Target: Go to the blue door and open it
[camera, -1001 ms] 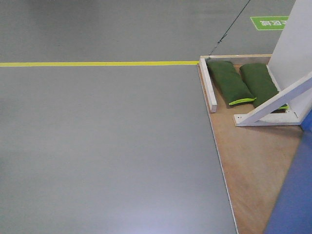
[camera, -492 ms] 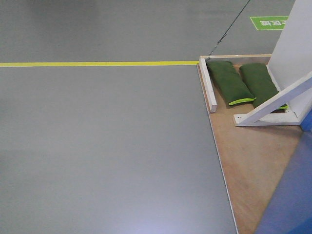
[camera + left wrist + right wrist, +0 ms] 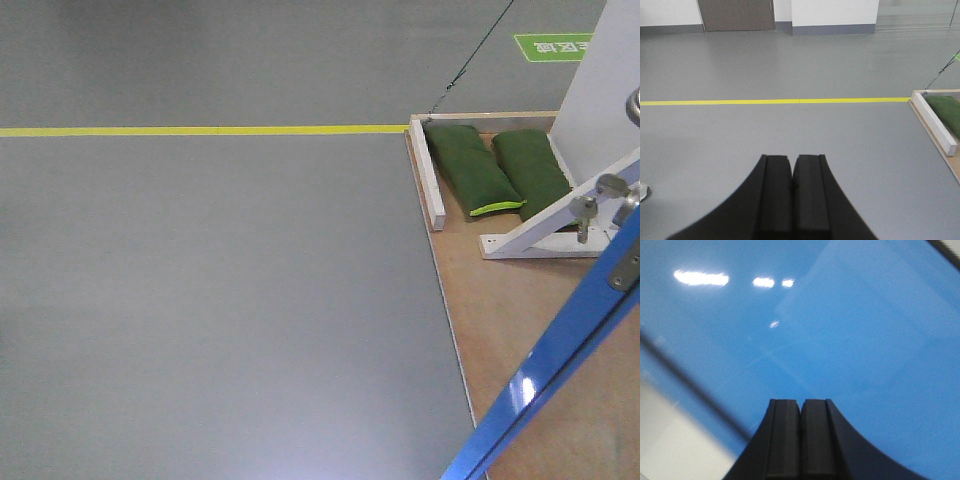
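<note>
Though the front cam catches mostly its thin edge, the blue door (image 3: pixel 545 385) cuts diagonally across the btm-right corner of that view, rising toward the right side w/ a glare spot on its glossy face. Near the top of that edge sits a metal edge plate (image 3: pixel 625 268), and just up-left of it a small silver lock piece (image 3: pixel 583 208), too small to make out further. The door stands over a wooden platform (image 3: pixel 510 320) laid on the grey floor (image 3: pixel 200 300). At the platform's far end lie two green sandbags (image 3: pixel 475 170) side by side, w/ a white batten (image 3: pixel 431 175) just left of them along the platform's edge. A white panel (image 3: pixel 600 80) stands there too, its diagonal white brace (image 3: pixel 555 228) crossing in front of the right-hand bag. A yellow line (image 3: pixel 200 130) runs across the floor to the platform's far-left corner. The right claw (image 3: pixel 800 402) has its pads pressed flat against each other, and the blue panel fills nearly all of its wrist view, w/ ceiling lights reflected in it. Can't tell if the tips touch it. The left claw (image 3: pixel 792 160) is likewise pressed together, pointing out over the floor toward the yellow line, platform corner at its right, a brown door (image 3: pixel 735 15) on the far wall.
</note>
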Tool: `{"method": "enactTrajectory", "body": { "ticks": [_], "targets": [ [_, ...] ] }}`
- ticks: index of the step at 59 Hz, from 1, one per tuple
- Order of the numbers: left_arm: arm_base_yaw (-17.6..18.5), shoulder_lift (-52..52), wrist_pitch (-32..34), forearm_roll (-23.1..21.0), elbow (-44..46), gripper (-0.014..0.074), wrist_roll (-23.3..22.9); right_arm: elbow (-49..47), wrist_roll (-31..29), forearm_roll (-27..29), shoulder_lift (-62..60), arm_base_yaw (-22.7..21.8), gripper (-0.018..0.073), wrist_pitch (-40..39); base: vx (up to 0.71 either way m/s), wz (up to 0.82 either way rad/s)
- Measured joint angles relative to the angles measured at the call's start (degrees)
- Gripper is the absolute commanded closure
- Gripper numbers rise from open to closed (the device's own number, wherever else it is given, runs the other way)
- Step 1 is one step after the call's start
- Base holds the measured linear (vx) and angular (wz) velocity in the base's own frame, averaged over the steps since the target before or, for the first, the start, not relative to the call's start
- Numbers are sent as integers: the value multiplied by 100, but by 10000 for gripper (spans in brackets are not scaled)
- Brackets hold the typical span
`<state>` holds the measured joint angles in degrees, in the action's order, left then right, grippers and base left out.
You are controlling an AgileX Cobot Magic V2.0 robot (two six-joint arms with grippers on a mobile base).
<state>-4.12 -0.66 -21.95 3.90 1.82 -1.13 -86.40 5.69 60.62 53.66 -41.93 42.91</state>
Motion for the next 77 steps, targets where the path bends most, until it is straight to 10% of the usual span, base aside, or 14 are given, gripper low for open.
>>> {"method": "enactTrajectory", "body": {
  "ticks": [32, 77],
  "targets": [
    [0, 0, 0, 0, 0, 524, 0, 23, -11, -104, 1466, 2128, 551, -3082, 0, 0],
    [0, 0, 0, 0, 0, 524, 0, 828, 1, -1515, 1540, 2756, 551, -1520, 0, 0]
  ]
}}
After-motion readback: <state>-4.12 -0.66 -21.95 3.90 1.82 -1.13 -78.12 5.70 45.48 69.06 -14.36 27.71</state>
